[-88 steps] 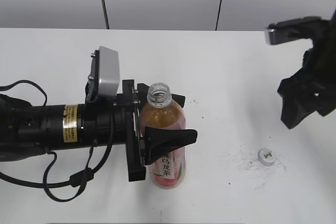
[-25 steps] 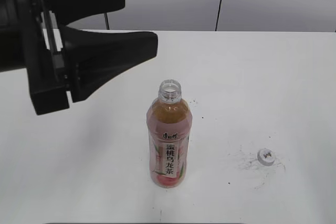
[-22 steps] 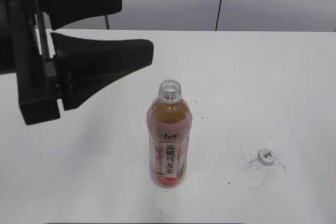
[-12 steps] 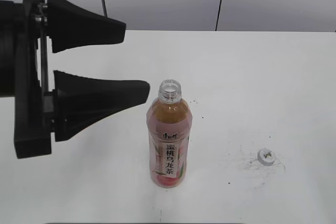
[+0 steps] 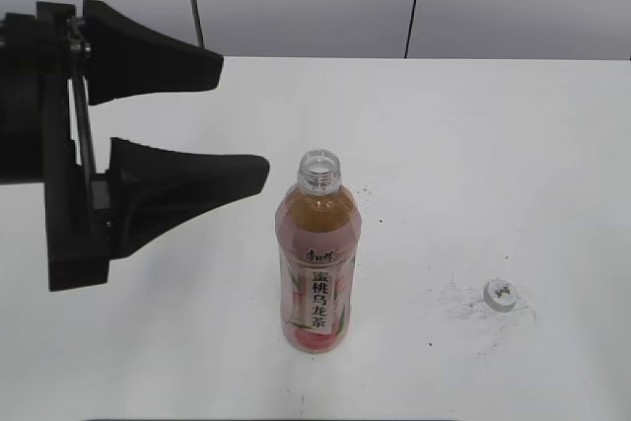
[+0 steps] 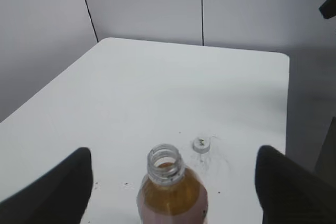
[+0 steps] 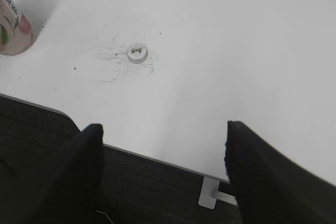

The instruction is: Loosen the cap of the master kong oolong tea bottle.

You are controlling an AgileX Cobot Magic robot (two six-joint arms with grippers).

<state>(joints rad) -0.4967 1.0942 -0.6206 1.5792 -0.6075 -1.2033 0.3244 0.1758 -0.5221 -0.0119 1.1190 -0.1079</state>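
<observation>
At 9 o'clock in the exterior view the left gripper (image 5: 232, 110) hangs above the desk (image 5: 473, 135), its two tapered matte-black fingers (image 5: 187, 184) spread wide and holding nothing, their tips pointing toward 3 o'clock. Just beyond those tips, near the middle of the smooth white desk, the master kong oolong tea bottle (image 5: 317, 263) stands upright and apart from the fingers: clear ribbed plastic, amber tea up to the shoulder, a pink-and-white peach label with dark vertical characters, and a bare threaded mouth. At about 4 o'clock from the bottle, well apart, the cap (image 5: 501, 295) lies flat on the desk, a small white round disc with a dark mark on top, ringed by faint grey scuffs. The right gripper (image 7: 163, 171) shows only in its wrist view, its dark fingers (image 7: 79, 166) parted wide and empty over the desk's near edge, the cap at 12 o'clock from them.
</observation>
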